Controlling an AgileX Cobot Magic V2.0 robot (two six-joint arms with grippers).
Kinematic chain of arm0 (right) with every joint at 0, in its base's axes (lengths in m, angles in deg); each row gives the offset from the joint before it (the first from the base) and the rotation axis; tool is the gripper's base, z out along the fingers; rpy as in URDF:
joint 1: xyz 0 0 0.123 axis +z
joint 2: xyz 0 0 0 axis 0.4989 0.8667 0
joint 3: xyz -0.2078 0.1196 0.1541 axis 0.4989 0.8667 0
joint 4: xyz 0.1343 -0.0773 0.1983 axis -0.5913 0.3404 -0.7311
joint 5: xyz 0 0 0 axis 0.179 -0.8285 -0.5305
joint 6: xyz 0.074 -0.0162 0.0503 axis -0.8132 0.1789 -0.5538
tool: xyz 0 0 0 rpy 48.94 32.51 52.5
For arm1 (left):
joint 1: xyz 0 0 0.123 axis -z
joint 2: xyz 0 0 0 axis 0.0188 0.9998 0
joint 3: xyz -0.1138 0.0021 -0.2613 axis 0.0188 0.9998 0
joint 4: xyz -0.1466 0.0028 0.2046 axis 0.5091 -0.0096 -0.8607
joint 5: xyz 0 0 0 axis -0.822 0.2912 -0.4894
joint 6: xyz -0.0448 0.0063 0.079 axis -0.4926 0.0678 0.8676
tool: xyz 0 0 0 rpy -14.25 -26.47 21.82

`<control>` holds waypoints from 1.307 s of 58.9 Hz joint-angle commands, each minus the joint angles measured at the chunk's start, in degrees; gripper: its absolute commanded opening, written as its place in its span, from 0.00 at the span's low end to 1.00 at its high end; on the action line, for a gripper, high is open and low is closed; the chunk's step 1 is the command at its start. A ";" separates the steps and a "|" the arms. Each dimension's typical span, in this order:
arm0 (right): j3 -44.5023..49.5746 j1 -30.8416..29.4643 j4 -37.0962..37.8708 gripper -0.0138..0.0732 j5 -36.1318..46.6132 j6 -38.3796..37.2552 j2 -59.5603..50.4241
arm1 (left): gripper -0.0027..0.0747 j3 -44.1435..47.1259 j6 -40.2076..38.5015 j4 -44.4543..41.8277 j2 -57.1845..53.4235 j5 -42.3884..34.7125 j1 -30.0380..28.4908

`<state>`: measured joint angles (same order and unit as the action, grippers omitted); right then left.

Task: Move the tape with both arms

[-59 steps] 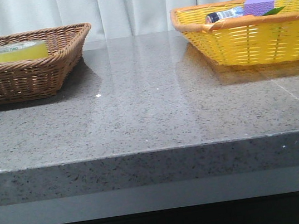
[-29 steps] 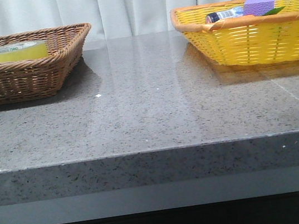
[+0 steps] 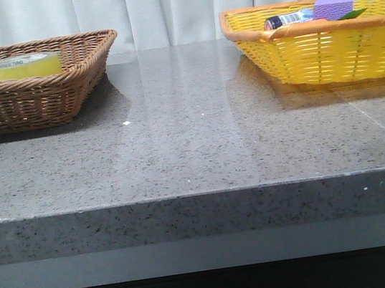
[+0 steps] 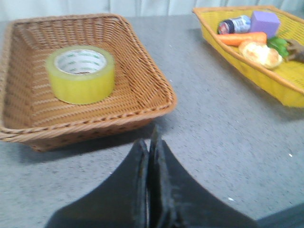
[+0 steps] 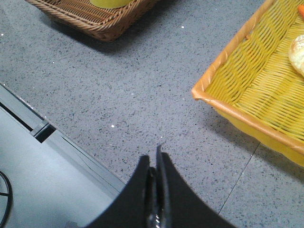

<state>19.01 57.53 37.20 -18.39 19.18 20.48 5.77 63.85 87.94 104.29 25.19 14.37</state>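
The tape (image 3: 17, 66), a wide yellow roll with a pale core and green print, lies flat in the brown wicker basket (image 3: 34, 102) at the table's back left. It also shows in the left wrist view (image 4: 80, 74), inside that basket (image 4: 142, 102). My left gripper (image 4: 150, 145) is shut and empty, over the grey table short of the basket's near rim. My right gripper (image 5: 155, 164) is shut and empty, above the table near its front edge, between the two baskets. Neither gripper shows in the front view.
A yellow basket (image 3: 324, 52) stands at the back right, holding a purple block (image 3: 334, 7), a small bottle (image 3: 287, 20), a carrot (image 4: 243, 38), a bread roll (image 4: 260, 53) and something green. Its corner (image 5: 209, 92) lies ahead of my right gripper. The table's front edge (image 5: 61, 137) is close by.
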 commanded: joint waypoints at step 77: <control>-1.46 -0.33 -0.15 0.08 3.77 0.06 -0.23 | 0.01 38.40 -14.12 -12.63 -31.59 -29.11 -9.34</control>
<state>19.01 57.53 37.29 -18.39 19.18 20.48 41.81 49.12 74.85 73.91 1.37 4.28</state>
